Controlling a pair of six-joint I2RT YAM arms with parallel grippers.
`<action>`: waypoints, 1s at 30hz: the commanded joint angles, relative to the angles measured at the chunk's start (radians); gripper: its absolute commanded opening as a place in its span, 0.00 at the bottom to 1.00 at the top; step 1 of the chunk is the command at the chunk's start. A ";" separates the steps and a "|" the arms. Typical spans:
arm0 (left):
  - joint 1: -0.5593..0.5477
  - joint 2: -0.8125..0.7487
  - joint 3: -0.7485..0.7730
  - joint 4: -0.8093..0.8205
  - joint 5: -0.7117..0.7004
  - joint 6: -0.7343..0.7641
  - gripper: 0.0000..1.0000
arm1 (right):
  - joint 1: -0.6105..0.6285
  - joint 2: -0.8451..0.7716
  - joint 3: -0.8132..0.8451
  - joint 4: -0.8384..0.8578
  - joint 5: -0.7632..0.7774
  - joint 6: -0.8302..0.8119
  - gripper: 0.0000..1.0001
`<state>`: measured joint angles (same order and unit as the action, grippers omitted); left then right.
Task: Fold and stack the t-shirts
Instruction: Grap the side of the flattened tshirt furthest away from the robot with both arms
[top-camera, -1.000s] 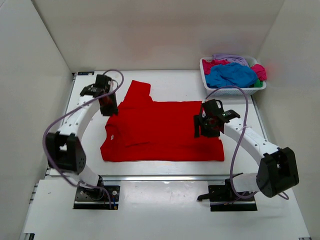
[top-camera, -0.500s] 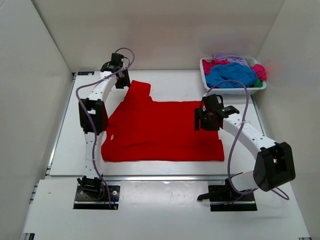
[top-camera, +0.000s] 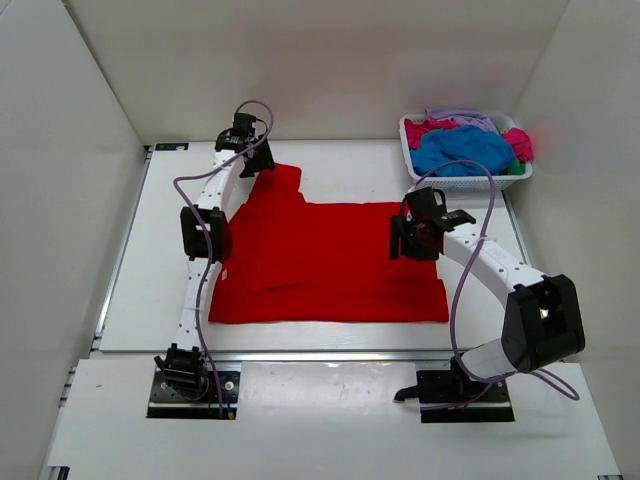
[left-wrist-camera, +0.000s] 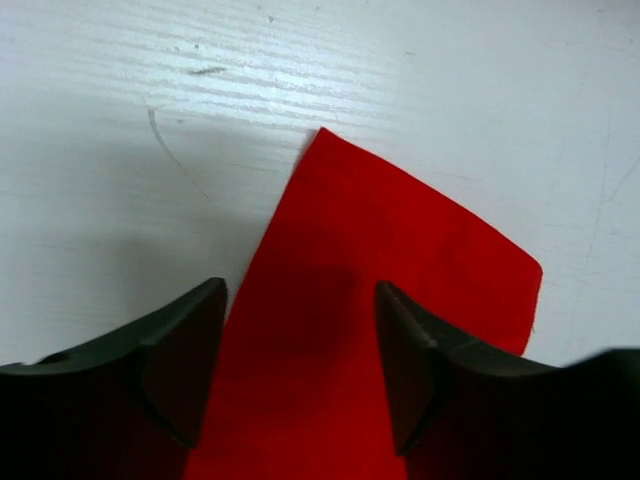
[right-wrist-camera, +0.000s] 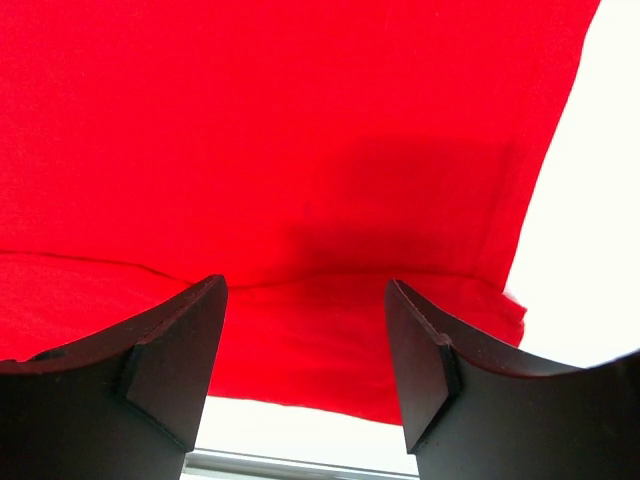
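Observation:
A bright red t-shirt (top-camera: 320, 260) lies spread flat on the white table. One sleeve points to the far left. My left gripper (top-camera: 255, 160) is open just above that sleeve's tip, and its jaws straddle the red cloth (left-wrist-camera: 400, 300) without holding it. My right gripper (top-camera: 412, 240) is open and empty, low over the shirt's right part near its edge (right-wrist-camera: 300, 130). More t-shirts lie heaped in the basket: blue (top-camera: 462, 148), magenta-pink (top-camera: 430, 130), lavender (top-camera: 460, 117) and a bit of green (top-camera: 517, 167).
The white mesh basket (top-camera: 470, 182) stands at the table's far right corner. White walls close in the table at the left, back and right. Bare table (top-camera: 170, 250) shows left of the shirt and a strip along its front edge (right-wrist-camera: 330, 425).
My left arm has stretched away to the back, carrying its gripper from the shirt's left shoulder to the far sleeve tip. My right gripper has barely moved.

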<state>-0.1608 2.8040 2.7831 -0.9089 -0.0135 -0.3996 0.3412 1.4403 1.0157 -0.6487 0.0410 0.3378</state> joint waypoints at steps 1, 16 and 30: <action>-0.006 -0.015 0.053 0.065 -0.031 -0.015 0.74 | -0.004 -0.006 0.018 0.044 0.017 0.013 0.61; -0.023 0.066 0.055 0.218 -0.029 0.001 0.73 | -0.033 0.011 -0.006 0.098 0.022 0.027 0.60; -0.022 0.077 0.049 0.262 0.024 -0.018 0.65 | -0.109 0.049 0.007 0.147 0.020 -0.002 0.60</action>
<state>-0.1783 2.8761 2.8094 -0.6506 -0.0105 -0.4202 0.2588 1.4742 1.0149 -0.5575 0.0418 0.3454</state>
